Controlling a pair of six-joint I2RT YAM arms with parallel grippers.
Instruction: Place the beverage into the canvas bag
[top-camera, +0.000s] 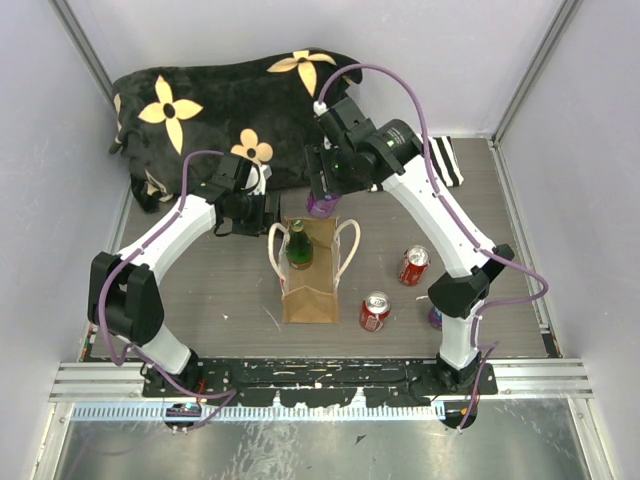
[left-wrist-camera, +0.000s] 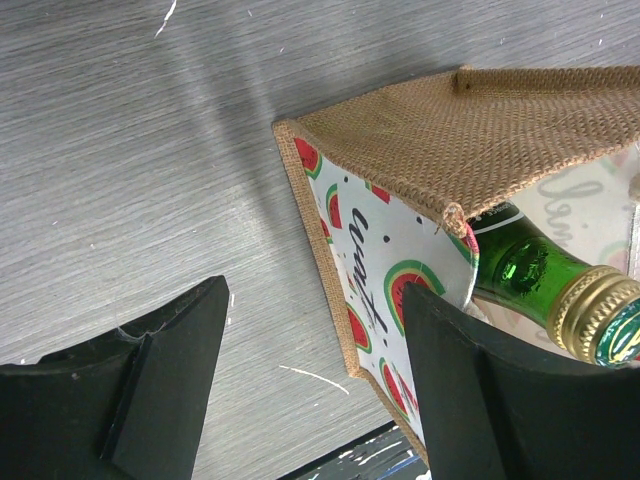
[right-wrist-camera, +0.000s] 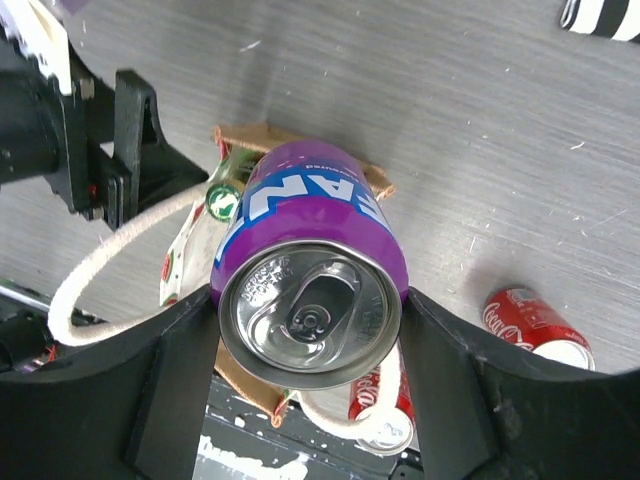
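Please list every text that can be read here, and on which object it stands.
"FAN", rest hidden: purple can in the right gripper.
"wat", cursive, cut off: outer side of the canvas bag.
Red can: white script, "Coca-Cola".
Green bottle: no readable label.

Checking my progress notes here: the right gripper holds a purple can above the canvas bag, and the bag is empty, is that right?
Not quite. The canvas bag is not empty: a green bottle already stands in it, as the top external view shows. The rest holds: the right gripper holds a purple can above the bag.
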